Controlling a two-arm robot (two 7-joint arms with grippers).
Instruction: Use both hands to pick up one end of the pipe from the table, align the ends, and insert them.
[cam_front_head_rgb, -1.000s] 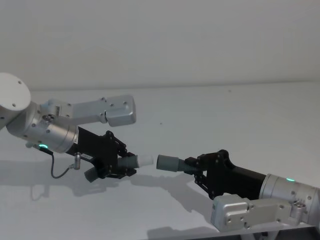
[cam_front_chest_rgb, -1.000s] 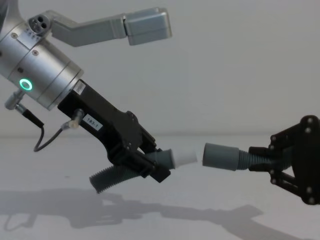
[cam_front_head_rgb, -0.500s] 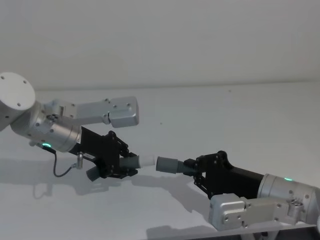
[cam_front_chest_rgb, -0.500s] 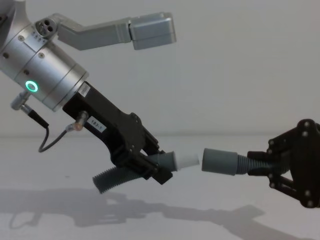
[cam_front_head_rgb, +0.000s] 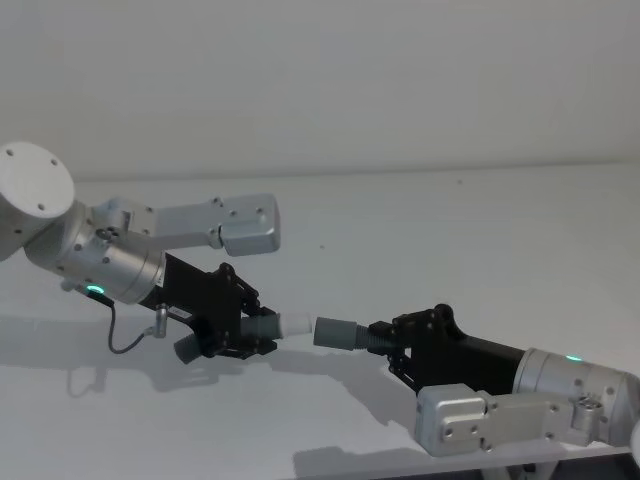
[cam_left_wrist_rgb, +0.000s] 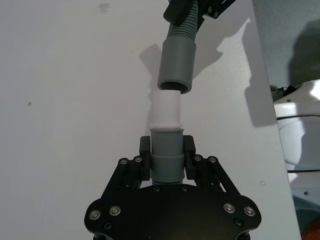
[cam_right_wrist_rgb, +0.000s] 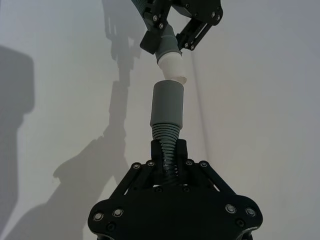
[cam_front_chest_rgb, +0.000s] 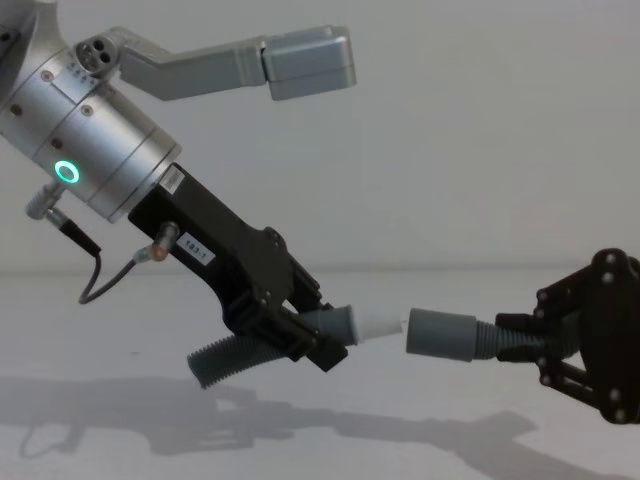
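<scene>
Left gripper (cam_front_head_rgb: 258, 335): it is seen at the left, above the table (cam_front_head_rgb: 450, 230), on a silver wrist (cam_front_chest_rgb: 95, 150) with a green ring light (cam_front_chest_rgb: 67, 173). Its black jaws are clamped on the smooth grey collar of the left hose piece (cam_front_chest_rgb: 228, 358).
Left hose piece, look: it is dark grey and ribbed. A bent tail hangs out below and behind the gripper, and a smooth grey collar is followed by a narrow white tip (cam_front_chest_rgb: 380, 325).
Left hose piece, axis: it is held nearly level, clear of the table. The tail is turned to the robot's left and the white tip is pointed to the robot's right.
Meeting point: the white tip is set right at the mouth of the grey cuff (cam_front_chest_rgb: 440, 335), midway between the two grippers. Whether it has entered cannot be told. In the right wrist view the two pieces are seen slightly out of line.
Right hose piece (cam_right_wrist_rgb: 165, 132), look: it is dark grey and ribbed, and it ends in a wider, smooth grey cuff with an open mouth.
Right hose piece, axis: it is held nearly level above the table, with its cuff pointed to the robot's left, straight out from the gripper.
Right gripper (cam_front_head_rgb: 385, 340): it is seen at the lower right, and its jaws are closed on the ribbed part just behind the cuff.
Table: it is plain white, and the shadows of both arms are cast on it below the pieces.
</scene>
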